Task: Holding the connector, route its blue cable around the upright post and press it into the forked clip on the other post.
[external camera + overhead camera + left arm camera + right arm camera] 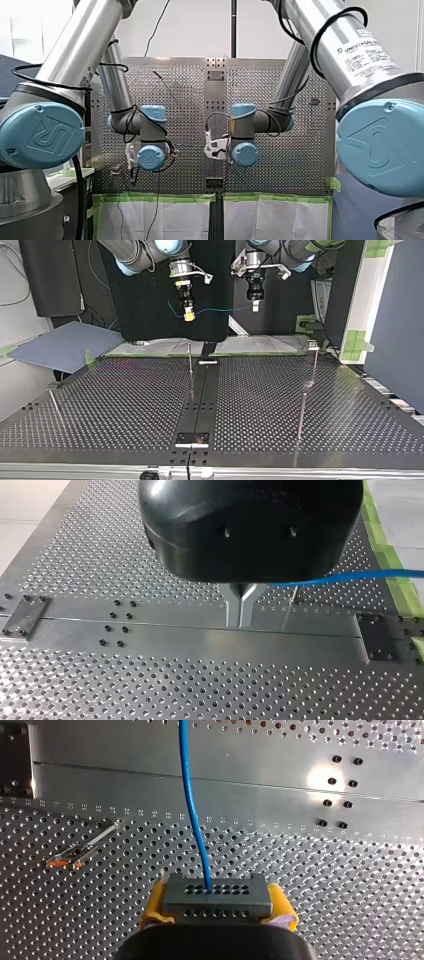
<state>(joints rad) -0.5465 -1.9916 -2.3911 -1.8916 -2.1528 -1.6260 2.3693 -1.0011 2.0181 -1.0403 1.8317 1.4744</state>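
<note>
In the right wrist view a grey connector [217, 899] with rows of small holes sits between yellow pads [154, 906]; my right gripper [218, 912] is shut on it. The blue cable [192, 810] leaves its face and runs out over the perforated table. In the top view my right gripper [189, 315] hangs high at the left of centre, and the blue cable [220, 310] spans across to my left gripper [255, 306]. My left gripper [240, 622] has its metal fingers shut, with the blue cable [350, 577] leading off to one side. A thin upright post [190, 365] stands below them.
Another post with a small head [314, 357] stands at the top view's right, a shorter post [301, 412] nearer the camera, and one more post [55, 402] at the left edge. A dark centre strip [202, 395] runs down the perforated table [125, 405].
</note>
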